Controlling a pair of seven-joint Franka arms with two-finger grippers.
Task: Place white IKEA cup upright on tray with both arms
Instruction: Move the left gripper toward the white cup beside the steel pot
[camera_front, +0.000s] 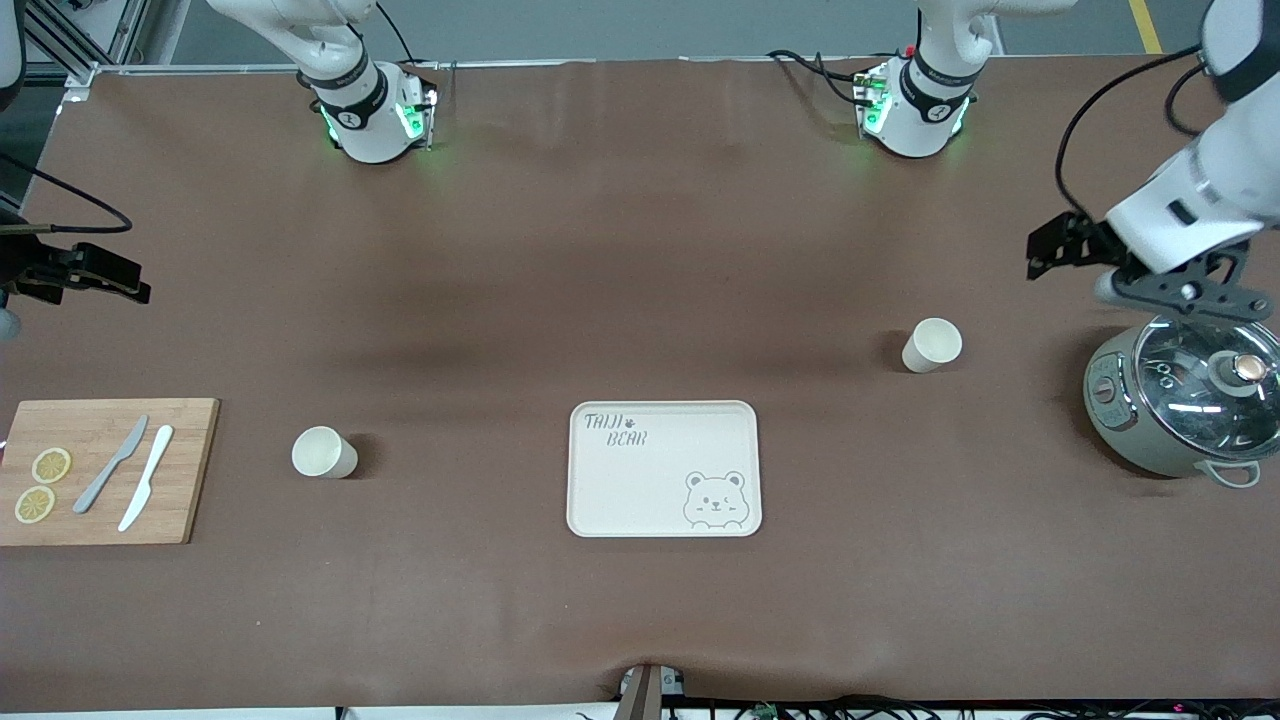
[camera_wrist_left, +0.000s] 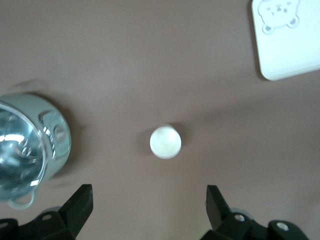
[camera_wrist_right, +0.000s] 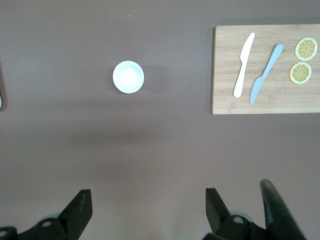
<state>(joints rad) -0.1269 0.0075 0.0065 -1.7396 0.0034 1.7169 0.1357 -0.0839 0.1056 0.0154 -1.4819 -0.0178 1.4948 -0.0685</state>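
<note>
Cream rectangular tray (camera_front: 664, 469), rounded corners, grey "TAIJI BEAR" lettering and bear-face drawing, lies flat with nothing on it. 2 white cups stand upright, mouths up: one cup (camera_front: 931, 345) toward the left arm's end from the tray and farther from the front camera, second cup (camera_front: 323, 453) toward the right arm's end from the tray. Left gripper (camera_wrist_left: 150, 207) hangs over the first cup's area beside a glass-lidded cooker (camera_front: 1180, 400), fingers spread. Right gripper (camera_wrist_right: 148, 210), fingers spread, waits far out at the right arm's end from the tray, near a wooden cutting board (camera_front: 100, 470).

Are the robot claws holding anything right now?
No. The left claw is open with nothing in it, over the table near the pot. The right claw is open too, at the cutting board's end.
</note>
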